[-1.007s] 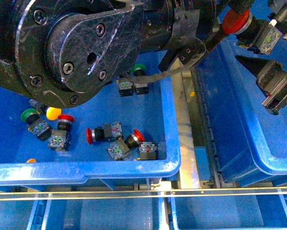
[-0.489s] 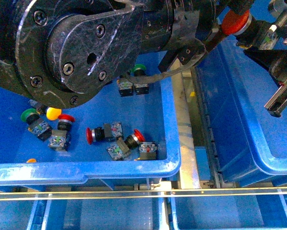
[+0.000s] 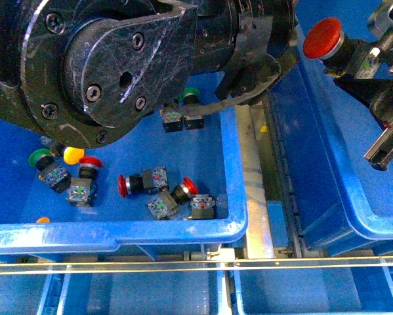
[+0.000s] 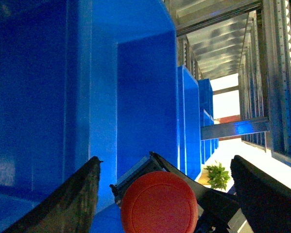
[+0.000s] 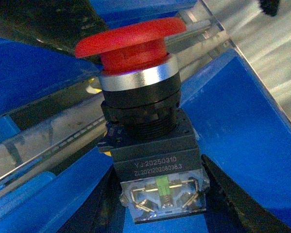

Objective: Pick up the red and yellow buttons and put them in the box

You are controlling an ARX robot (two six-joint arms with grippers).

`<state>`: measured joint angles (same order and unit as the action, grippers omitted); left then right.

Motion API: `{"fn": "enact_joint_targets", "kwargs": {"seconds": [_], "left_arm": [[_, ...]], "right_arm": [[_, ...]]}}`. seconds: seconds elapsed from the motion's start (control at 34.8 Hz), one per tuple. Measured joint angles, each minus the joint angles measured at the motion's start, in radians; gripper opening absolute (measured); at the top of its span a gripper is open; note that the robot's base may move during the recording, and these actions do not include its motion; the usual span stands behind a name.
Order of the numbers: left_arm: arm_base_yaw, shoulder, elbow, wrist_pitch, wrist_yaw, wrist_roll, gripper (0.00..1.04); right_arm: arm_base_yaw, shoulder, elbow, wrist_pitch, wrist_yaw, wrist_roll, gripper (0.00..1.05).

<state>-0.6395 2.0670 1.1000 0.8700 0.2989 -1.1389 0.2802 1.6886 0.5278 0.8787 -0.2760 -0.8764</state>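
Note:
My right gripper (image 3: 365, 56) is shut on a red button (image 3: 323, 37), holding it by its grey contact block above the box (image 3: 380, 230), the deep blue tote on the right. In the right wrist view the red button (image 5: 135, 43) stands cap away from the right gripper (image 5: 160, 199), its black fingers (image 5: 232, 204) beside the block. My left gripper (image 4: 165, 162) is open, and the same red button (image 4: 159, 204) shows between its spread fingers (image 4: 62, 204). More red buttons (image 3: 123, 185) and a yellow button (image 3: 73, 155) lie in the left tote (image 3: 117, 233).
The left arm's black body (image 3: 117, 65) fills the upper left of the front view and hides part of the left tote. Green-capped buttons (image 3: 39, 157) lie among the others. A metal rail (image 3: 255, 197) runs between the two totes. Smaller blue trays (image 3: 301, 295) sit below.
The right gripper has shifted a little lower in the front view, and the red button's cap has come out from behind the left arm, now showing in full.

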Motion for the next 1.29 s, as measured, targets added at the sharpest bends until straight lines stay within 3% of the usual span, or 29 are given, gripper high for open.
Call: {"fn": "enact_joint_targets", "kwargs": {"seconds": [0.09,0.43,1.04,1.29], "left_arm": [[0.000,0.000,0.001,0.000,-0.001,0.002,0.98],[0.013,-0.006,0.004,0.010,-0.005,0.005,0.97],[0.115,-0.124,-0.207,0.051,-0.013,0.062,0.97],[0.161,-0.244,-0.338,-0.028,-0.121,0.179,0.97]], "right_arm": [[0.001,0.000,0.000,0.000,0.000,-0.001,0.35],[-0.043,-0.001,-0.019,-0.009,0.008,-0.003,0.35],[-0.183,-0.097,-0.057,-0.040,0.040,0.049,0.35],[-0.222,-0.148,-0.063,-0.058,0.071,0.140,0.35]]}}
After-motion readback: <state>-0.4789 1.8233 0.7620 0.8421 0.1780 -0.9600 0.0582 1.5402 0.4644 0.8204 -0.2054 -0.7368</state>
